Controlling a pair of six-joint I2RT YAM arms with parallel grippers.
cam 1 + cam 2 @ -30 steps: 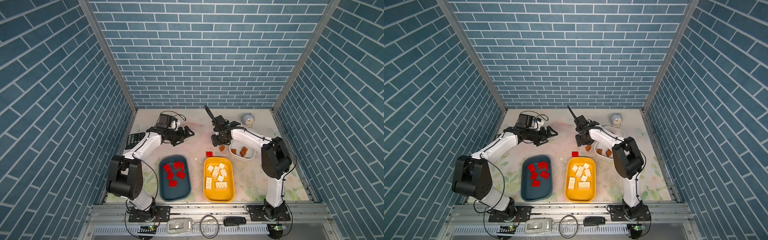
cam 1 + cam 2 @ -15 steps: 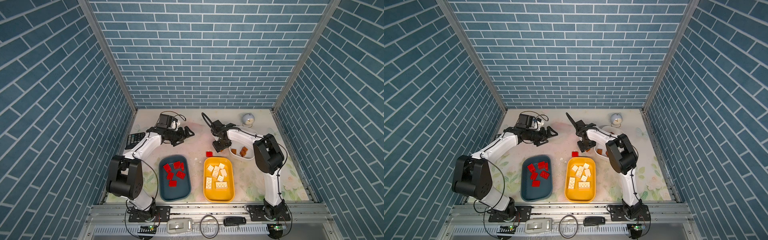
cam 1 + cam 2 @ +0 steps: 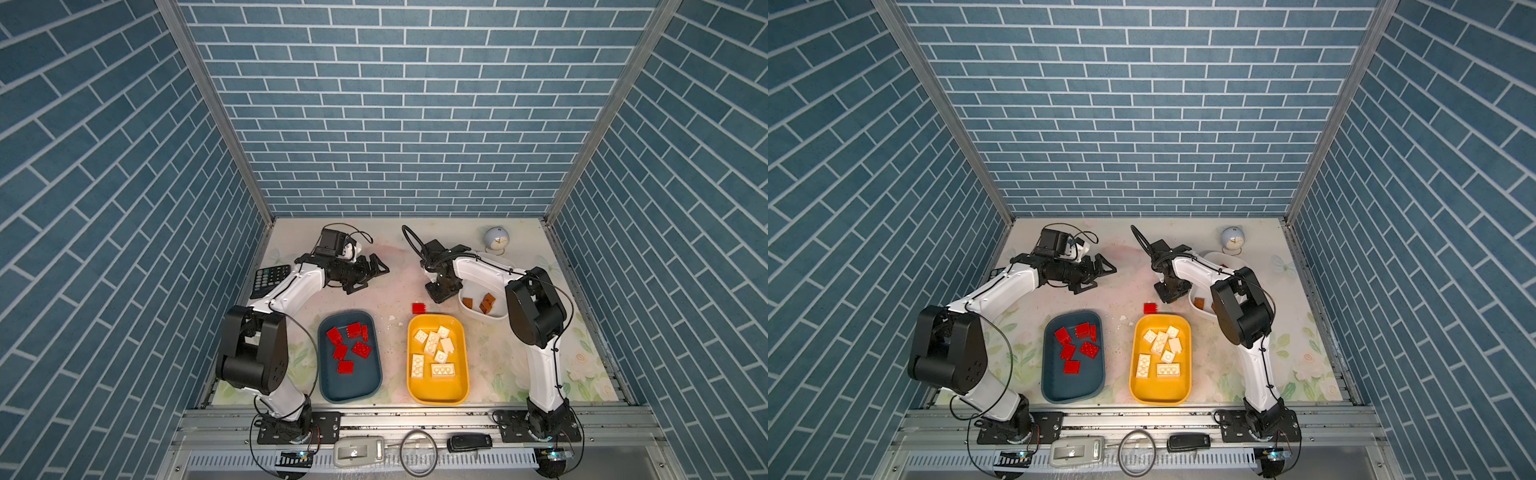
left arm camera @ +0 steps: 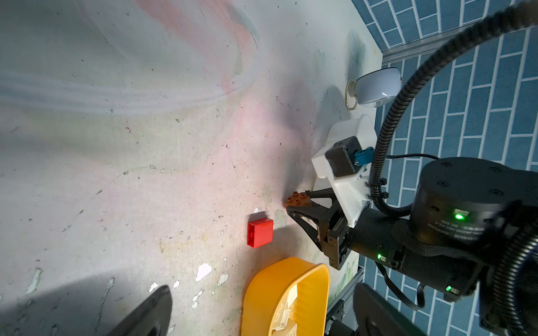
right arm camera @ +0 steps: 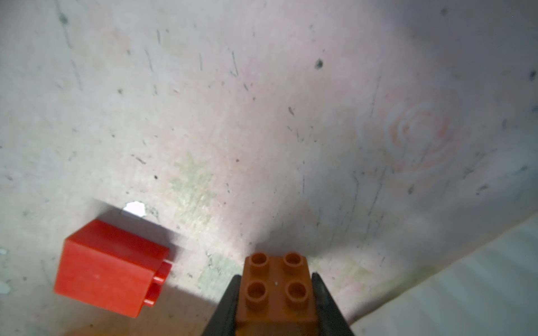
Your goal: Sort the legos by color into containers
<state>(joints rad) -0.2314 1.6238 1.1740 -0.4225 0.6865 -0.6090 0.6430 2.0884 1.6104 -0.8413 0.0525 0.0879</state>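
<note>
My right gripper (image 5: 276, 280) is shut on a small brown lego (image 5: 278, 286) with four studs, low over the table just left of the white tray (image 3: 486, 319). In both top views this gripper (image 3: 437, 297) hides the brown lego; the left wrist view shows it (image 4: 297, 200). A red lego (image 3: 419, 308) lies on its side on the table close by, above the yellow tray (image 3: 436, 392). My left gripper (image 3: 372, 277) hovers open and empty at the back left. Red legos (image 3: 351, 345) fill the blue tray (image 3: 351, 388), cream ones (image 3: 434, 349) the yellow, brown ones (image 3: 484, 301) the white.
A black calculator (image 3: 270, 278) lies at the left edge behind my left arm. A small round clock (image 3: 495, 241) stands at the back right. White flecks (image 3: 395, 322) dot the mat between the blue and yellow trays. Small devices and a cable ring rest on the front rail.
My right gripper dropped onto the brown lego that lay on the table and shut on it. The left arm has not moved.
</note>
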